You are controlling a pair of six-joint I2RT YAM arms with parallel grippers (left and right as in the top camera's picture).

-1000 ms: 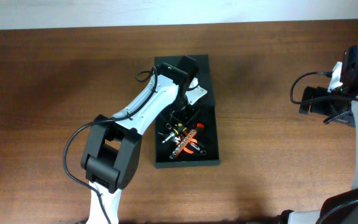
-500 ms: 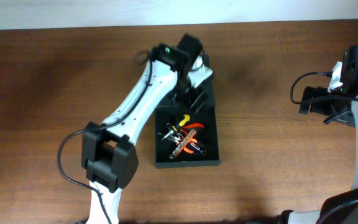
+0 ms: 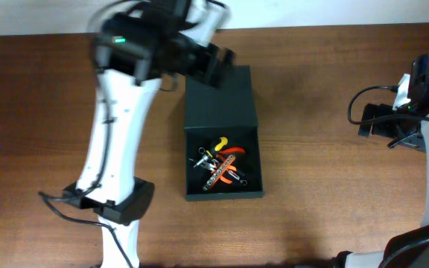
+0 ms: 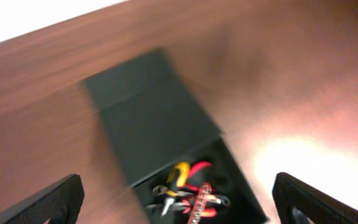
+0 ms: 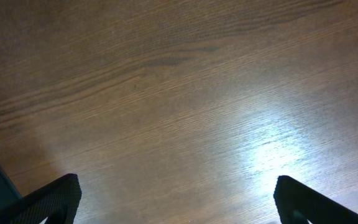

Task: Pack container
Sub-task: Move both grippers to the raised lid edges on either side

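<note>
Finds the left claw (image 3: 216,63) no longer down inside the container (image 3: 226,104) as a second ago, but lifted out and swung back above the far-left corner of the box, smeared by motion in the overhead view. Shows its jaws wider than a second ago and now spread fully, with nothing between them and nothing touched. Shows only the two dark fingers (image 4: 48,199) at the bottom corners of the left wrist view.

Places the container below and ahead of that claw, framed between those fingers, resting on the wooden bench (image 3: 334,208). Shows the flap lid thrown open, a plain dark panel on the side nearest the claw, and the open compartment on the side farther from it. Cannot tell whether the panel lies flat or tilted.

Reveals a heap of hand tools (image 3: 222,165) in the compartment, well below the claw:
- a yellow-handled tool (image 3: 220,142) at the lid end of the heap
- a red-handled tool (image 3: 234,152) just beside it
- an orange strip (image 3: 218,179) crossing the tangle toward the other end

Leaves their exact kinds unclear at this size.

Finds the right claw (image 5: 179,202) where it was a second ago, at the bench's right edge and well apart from the container. Shows its jaws wide apart as well, empty, with only bare brown wood and a bright glare patch beneath them.
</note>
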